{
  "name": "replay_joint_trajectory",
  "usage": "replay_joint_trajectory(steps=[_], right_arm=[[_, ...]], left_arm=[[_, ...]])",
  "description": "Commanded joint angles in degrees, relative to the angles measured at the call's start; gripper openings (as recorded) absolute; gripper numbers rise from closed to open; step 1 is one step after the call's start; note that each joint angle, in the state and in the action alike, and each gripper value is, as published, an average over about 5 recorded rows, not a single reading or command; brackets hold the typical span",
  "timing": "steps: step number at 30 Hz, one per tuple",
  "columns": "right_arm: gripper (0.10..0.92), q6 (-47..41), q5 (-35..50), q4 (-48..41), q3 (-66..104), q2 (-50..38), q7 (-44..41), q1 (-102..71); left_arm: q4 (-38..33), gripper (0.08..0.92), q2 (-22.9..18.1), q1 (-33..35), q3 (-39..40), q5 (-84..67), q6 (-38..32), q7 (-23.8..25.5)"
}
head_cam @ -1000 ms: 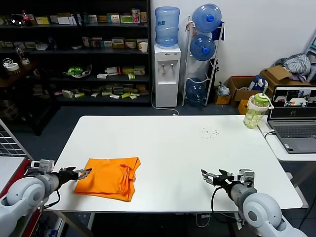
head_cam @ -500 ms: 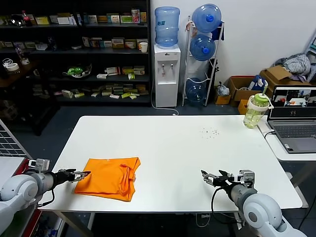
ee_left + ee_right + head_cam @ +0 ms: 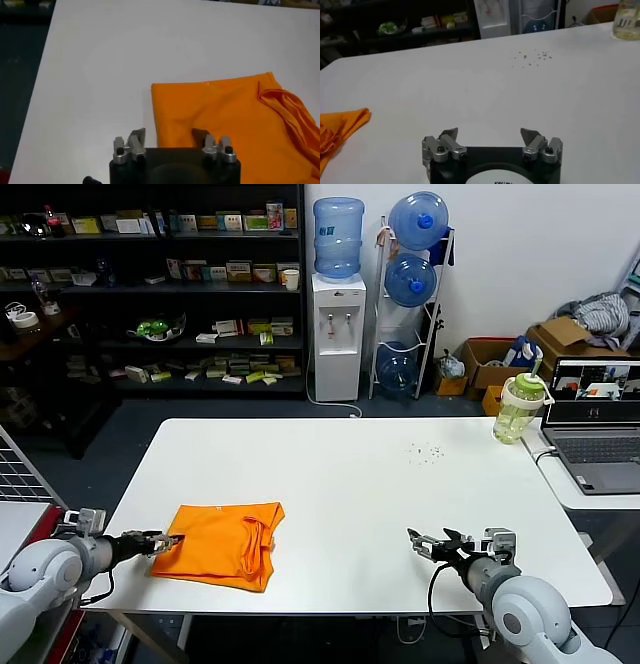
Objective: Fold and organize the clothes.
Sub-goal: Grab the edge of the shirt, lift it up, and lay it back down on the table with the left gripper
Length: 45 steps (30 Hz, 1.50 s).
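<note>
The orange T-shirt (image 3: pixel 220 544) lies folded flat on the white table (image 3: pixel 350 474) near its front left corner. It also shows in the left wrist view (image 3: pixel 225 115). My left gripper (image 3: pixel 170 539) is low at the shirt's left edge. In its wrist view it (image 3: pixel 169 135) is open, with one finger over the bare table and the other over the orange cloth. My right gripper (image 3: pixel 415 539) is open and empty over the front right of the table. In its wrist view (image 3: pixel 490 132) a corner of the shirt (image 3: pixel 340 125) shows far off.
A green drink bottle (image 3: pixel 521 409) stands at the table's far right corner. An open laptop (image 3: pixel 598 424) sits on a side table to the right. Small dark crumbs (image 3: pixel 427 451) lie on the far right of the table. Shelves and a water dispenser (image 3: pixel 338 334) stand behind.
My left arm has lowered a little, with its gripper staying at the shirt's left edge. The right arm and the shirt have not moved.
</note>
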Motion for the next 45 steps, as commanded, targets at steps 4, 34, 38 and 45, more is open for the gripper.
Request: replay_joint_trajectory(steps=[4, 34, 38, 45], right_arm=[[0.823, -0.01, 0.04, -0.05, -0.04, -0.04, 0.07, 0.08], [0.823, 0.86, -2.95, 0.27, 0.32, 0.15, -0.72, 0.3], [0.823, 1.81, -5.19, 0.5, 0.21, 0.8, -1.79, 0.75], [0.823, 3.74, -8.81, 0.66, 0.67, 1.42, -4.01, 0.79]], left_arm=[[0.55, 0.516, -0.43, -0.4, 0.24, 0.4, 0.13, 0.46], [-18.37, 0.098, 7.16, 7.36, -8.03, 0.98, 0.97, -14.97], [-16.17, 0.098, 11.25, 6.38, -8.42, 1.42, 1.04, -17.19], [-9.25, 0.098, 15.21, 8.27, -13.56, 2.34, 1.09, -18.47]])
